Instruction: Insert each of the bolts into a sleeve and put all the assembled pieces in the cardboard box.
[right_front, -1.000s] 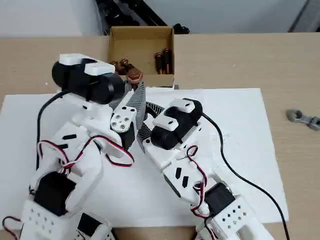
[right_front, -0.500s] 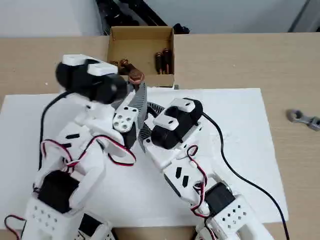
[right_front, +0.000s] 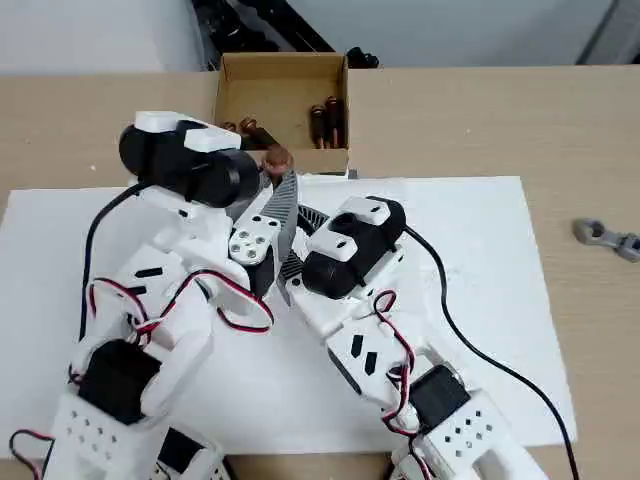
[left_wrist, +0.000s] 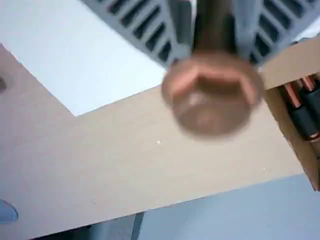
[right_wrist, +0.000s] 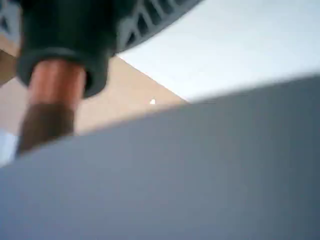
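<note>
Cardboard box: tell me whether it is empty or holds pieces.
Not empty: the box holds several copper-and-black pieces along its near wall.

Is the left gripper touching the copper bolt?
Touching. In the left wrist view the left gripper clamps the bolt, fingers against its shank.

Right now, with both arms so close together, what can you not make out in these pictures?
1. Left wrist view: the left gripper has its fingers over the shaft of the bolt, so a sleeve on it cannot be confirmed.
2. High view: the left arm covers the near corner of the cardboard box; the pieces inside are too small to count.
3. Right wrist view: a blurred grey surface hides whatever lies behind it.
</note>
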